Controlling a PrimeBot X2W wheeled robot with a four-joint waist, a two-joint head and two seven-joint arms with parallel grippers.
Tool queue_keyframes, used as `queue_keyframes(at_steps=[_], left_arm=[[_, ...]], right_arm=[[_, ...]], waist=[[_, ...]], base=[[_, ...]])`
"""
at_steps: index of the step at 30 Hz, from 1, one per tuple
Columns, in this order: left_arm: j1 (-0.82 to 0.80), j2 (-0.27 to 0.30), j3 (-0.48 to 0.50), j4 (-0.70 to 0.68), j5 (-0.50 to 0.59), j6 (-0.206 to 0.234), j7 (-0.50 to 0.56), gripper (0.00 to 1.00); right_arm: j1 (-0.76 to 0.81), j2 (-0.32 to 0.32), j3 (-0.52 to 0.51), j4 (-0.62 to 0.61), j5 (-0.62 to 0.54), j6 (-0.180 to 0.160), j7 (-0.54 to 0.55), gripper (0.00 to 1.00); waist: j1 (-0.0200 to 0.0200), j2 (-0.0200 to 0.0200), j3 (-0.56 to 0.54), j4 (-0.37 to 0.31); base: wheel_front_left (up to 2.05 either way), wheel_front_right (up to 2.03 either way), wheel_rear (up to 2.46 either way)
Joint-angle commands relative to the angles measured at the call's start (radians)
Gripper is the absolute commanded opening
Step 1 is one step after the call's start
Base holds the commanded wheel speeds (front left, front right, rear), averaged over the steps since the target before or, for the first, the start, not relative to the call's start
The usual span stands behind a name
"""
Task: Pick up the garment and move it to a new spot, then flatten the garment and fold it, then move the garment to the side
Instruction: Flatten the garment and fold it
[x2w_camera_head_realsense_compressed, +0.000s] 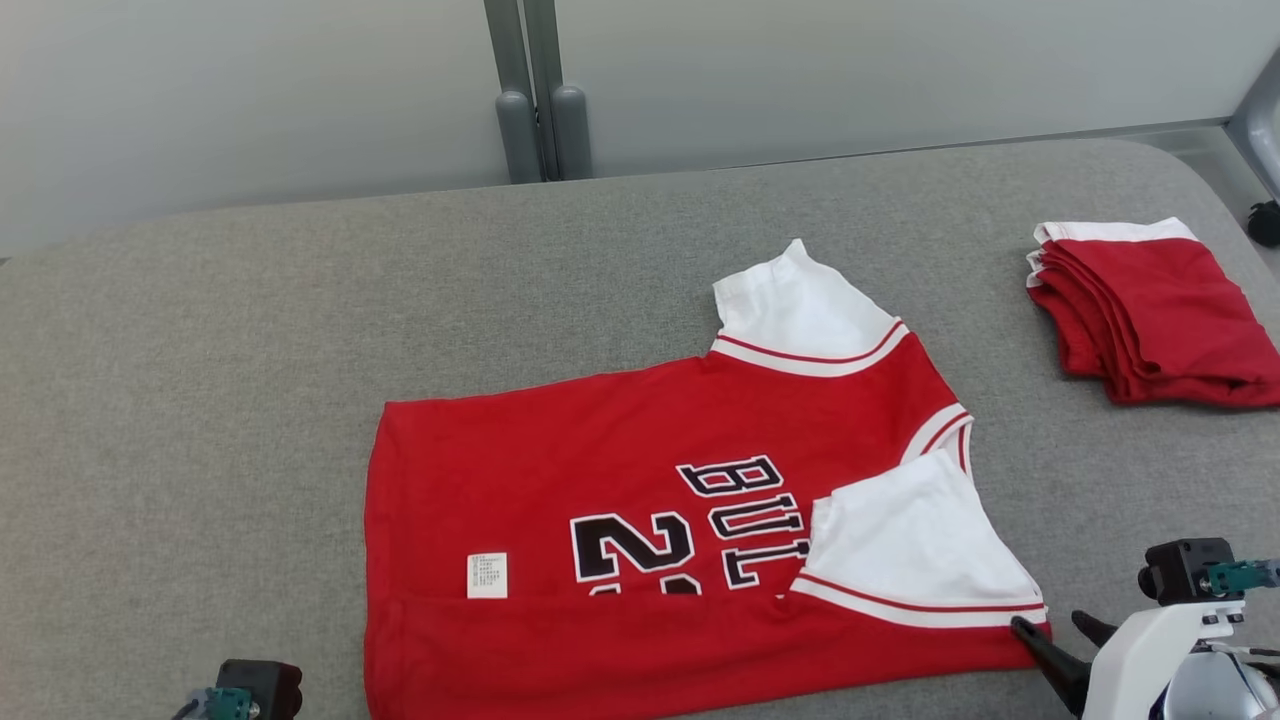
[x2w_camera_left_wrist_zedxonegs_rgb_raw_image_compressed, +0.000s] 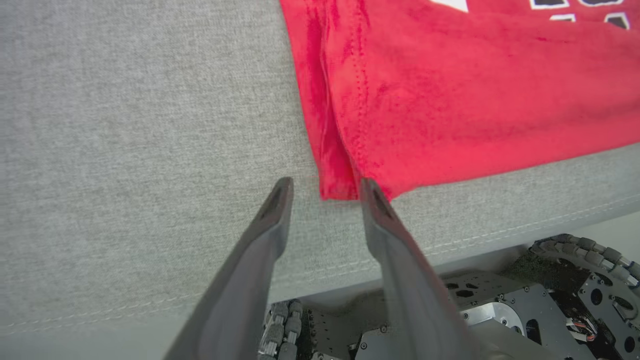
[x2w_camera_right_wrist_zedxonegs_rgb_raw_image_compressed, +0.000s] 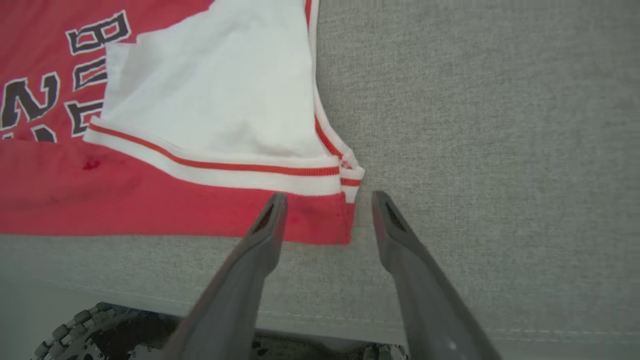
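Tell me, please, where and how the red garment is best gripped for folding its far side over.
Probably along its far edge: left gripper on the hem corner, right gripper on the striped seam under the outspread white sleeve, both from above. The garment lies flat, so only edges offer a pinch.

A folded sleeve (x2w_camera_head_realsense_compressed: 905, 540) hides part of the lettering (x2w_camera_head_realsense_compressed: 745, 510) on the garment (x2w_camera_head_realsense_compressed: 540, 450), whose tag (x2w_camera_head_realsense_compressed: 487, 575) is unreadable.
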Motion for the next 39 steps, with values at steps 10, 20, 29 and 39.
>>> queue_keyframes(at_steps=[10,20,29,39], left_arm=[[-0.151,0.022,0.092,-0.033,0.066,0.012,-0.099,1.0],[-0.435,-0.069,0.07,0.075,0.141,-0.053,-0.073,1.0],[-0.577,-0.138,0.045,0.192,0.166,-0.126,-0.079,1.0],[-0.673,-0.181,0.026,0.271,0.186,-0.184,-0.091,1.0]], right_arm=[[-0.124,0.017,-0.062,-0.158,-0.102,0.0,-0.056,1.0],[-0.475,0.012,0.007,-0.04,-0.135,0.0,-0.178,1.0],[-0.771,-0.032,0.158,0.193,-0.095,0.0,-0.185,1.0],[-1.015,-0.046,0.308,0.416,-0.055,0.0,-0.156,1.0]], waist=[[0.0,0.0,0.06,-0.005],[0.0,0.0,0.254,0.034],[0.0,0.0,0.359,0.091],[0.0,0.0,0.433,0.132]], base=[[0.0,0.0,0.0],[0.0,0.0,0.0],[0.0,0.0,0.0],[0.0,0.0,0.0]])
